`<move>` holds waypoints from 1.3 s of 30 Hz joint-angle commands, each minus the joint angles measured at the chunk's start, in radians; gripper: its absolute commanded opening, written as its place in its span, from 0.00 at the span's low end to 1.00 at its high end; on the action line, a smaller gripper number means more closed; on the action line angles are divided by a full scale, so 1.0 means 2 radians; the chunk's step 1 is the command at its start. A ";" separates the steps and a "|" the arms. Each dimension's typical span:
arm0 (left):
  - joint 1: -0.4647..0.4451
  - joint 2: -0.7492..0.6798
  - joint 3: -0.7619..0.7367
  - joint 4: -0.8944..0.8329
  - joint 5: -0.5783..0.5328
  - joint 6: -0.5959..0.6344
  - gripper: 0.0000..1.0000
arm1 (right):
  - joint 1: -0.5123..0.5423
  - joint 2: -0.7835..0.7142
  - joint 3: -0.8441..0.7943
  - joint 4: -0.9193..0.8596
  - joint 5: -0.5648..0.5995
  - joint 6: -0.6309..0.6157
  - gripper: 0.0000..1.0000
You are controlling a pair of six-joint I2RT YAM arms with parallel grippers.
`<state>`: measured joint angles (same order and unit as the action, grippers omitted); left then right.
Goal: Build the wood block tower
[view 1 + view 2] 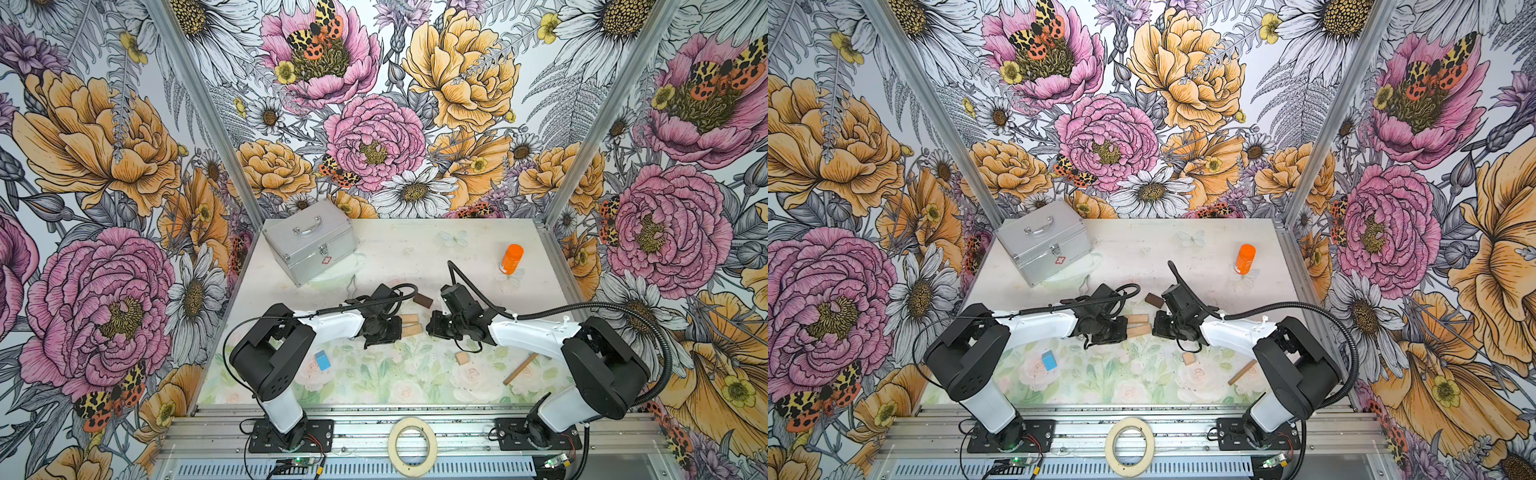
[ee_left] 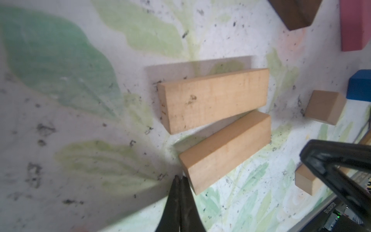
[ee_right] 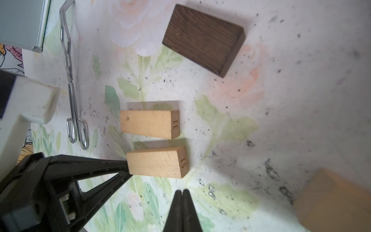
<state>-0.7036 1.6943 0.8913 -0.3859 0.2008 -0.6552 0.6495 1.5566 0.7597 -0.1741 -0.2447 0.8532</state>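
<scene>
Two tan bars [image 1: 409, 319] (light, stiff wood, I'd judge) wanted pinching across long faces. Left end effector [image 2: 180, 178] sat at their 9 o'clock, right end effector [image 3: 182, 191] at 3, each pressed together, empty.

The left wrist view's edge cuts off the pink bar [image 2: 355, 24], dark brown bar [image 2: 295, 12] and blue cube [image 2: 360, 87]; the right wrist view crops a blurred tan block [image 3: 333, 202] and the silver case [image 3: 20, 20].

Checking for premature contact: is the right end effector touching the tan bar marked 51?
Apart. The right wrist view shows a strip of bare table between the shut right end effector and the tan bar marked 51.
</scene>
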 commanded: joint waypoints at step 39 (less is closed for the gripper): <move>0.063 -0.100 -0.018 -0.034 -0.048 0.022 0.00 | 0.055 0.116 0.054 0.060 -0.026 0.045 0.00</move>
<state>-0.5865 1.5234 0.8692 -0.4492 0.1265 -0.6285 0.7498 1.7580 0.8501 -0.0643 -0.2939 0.9241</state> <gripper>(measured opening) 0.045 0.042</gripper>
